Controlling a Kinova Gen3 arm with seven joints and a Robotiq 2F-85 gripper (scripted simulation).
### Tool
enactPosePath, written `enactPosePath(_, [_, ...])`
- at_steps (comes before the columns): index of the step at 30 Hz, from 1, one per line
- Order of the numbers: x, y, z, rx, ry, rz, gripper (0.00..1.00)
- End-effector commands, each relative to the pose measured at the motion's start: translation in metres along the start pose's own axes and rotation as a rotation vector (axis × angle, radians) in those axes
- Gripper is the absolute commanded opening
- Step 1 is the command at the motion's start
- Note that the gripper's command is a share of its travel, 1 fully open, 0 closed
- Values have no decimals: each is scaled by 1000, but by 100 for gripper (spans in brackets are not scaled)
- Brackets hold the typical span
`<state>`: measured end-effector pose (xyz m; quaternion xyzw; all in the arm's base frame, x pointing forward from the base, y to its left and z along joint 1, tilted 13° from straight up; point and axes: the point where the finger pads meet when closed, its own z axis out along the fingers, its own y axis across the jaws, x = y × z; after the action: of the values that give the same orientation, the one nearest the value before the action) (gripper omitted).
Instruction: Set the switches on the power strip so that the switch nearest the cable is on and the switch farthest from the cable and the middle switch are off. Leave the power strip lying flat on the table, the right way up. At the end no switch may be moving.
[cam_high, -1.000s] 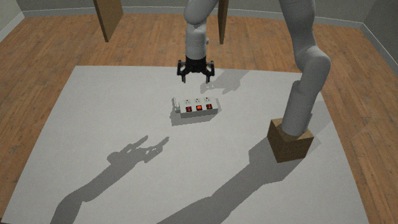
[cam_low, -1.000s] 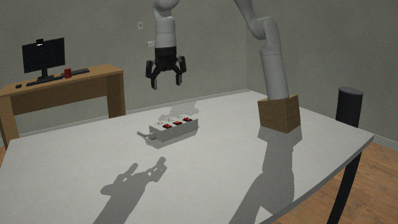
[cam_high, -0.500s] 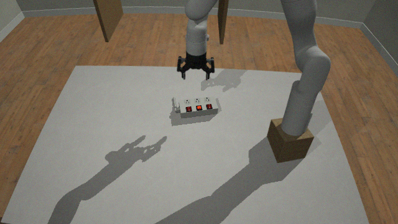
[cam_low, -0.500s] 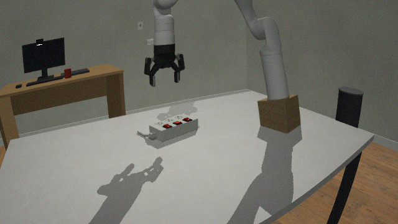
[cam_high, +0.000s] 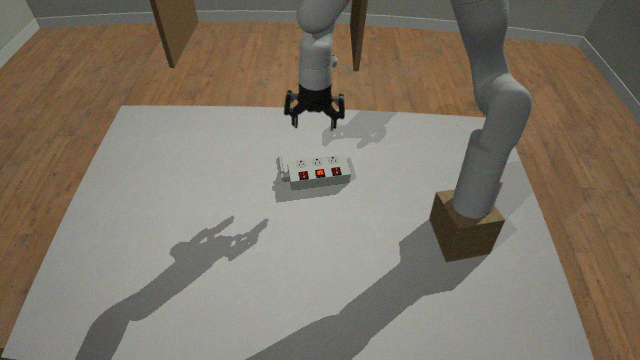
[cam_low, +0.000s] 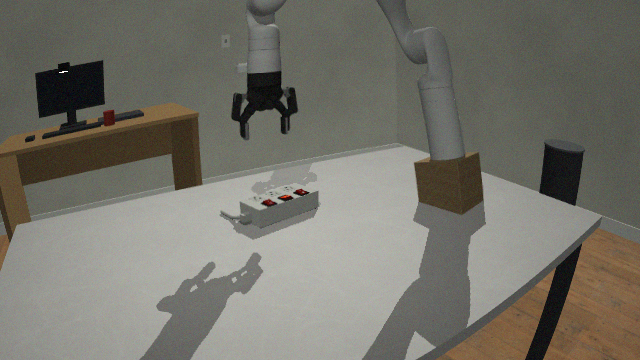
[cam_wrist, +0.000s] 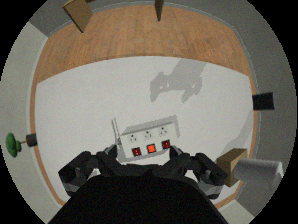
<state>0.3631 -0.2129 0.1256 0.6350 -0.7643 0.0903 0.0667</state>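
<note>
The black two-fingered gripper (cam_high: 314, 127) (cam_low: 265, 135) (cam_wrist: 143, 151), fingers spread and empty, hangs above the white plastic three-switch power strip (cam_high: 320, 182) (cam_low: 286, 210) (cam_wrist: 149, 137), its span roughly along the strip's long axis.

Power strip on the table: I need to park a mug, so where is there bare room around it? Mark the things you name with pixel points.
Bare tabletop lies between the power strip (cam_high: 322, 183) (cam_low: 287, 212) (cam_wrist: 148, 140) and wooden block (cam_high: 467, 240) (cam_low: 447, 185) (cam_wrist: 231, 167). Crowded: the cable end, and beneath the gripper (cam_high: 314, 127) (cam_low: 265, 134) (cam_wrist: 145, 150).

Grey walls (cam_high: 410, 17) (cam_low: 325, 65) (cam_wrist: 277, 65), wood-plank floor (cam_high: 250, 70) (cam_low: 600, 300) (cam_wrist: 135, 37), brown desk (cam_low: 100, 160)
</note>
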Motion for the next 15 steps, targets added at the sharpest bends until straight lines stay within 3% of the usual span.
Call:
enactPosePath(1, [-3, -1, 2, -3, -2, 29, 100])
enactPosePath(8, [-10, -2, 9, -8, -10, 156, 100])
enactPosePath(15, [-23, -6, 24, -19, -20, 426, 100])
